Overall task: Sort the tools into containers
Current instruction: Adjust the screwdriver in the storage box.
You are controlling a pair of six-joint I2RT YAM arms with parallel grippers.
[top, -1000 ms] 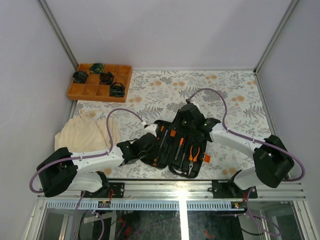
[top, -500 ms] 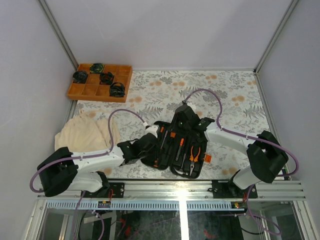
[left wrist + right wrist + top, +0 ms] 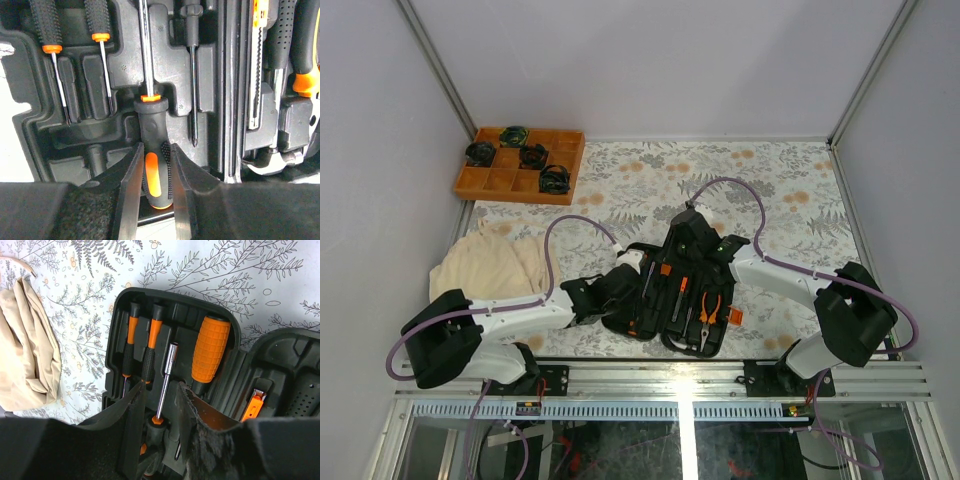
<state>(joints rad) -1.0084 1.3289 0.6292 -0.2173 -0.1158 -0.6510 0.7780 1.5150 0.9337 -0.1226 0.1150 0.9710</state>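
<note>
The left gripper's [image 3: 156,148] jaws stand narrow, flanking the black-and-orange handle of a screwdriver [image 3: 151,117] that lies in its slot in the tool case [image 3: 167,60]. Whether they press it I cannot tell. The right gripper [image 3: 159,386] hangs over the case's far end, jaws partly apart and empty, with a steel driver shaft [image 3: 167,372] showing in the gap below.

The left arm [image 3: 510,318] reaches in low from the near left, the right arm [image 3: 780,275] from the right. Pliers [image 3: 708,308] sit in the open case's right part.

The bench [image 3: 800,170] wears a floral cover. A beige cloth [image 3: 485,268] lies to the left. An orange tray [image 3: 495,183] with coiled items [image 3: 532,155] sits in the far left corner.
</note>
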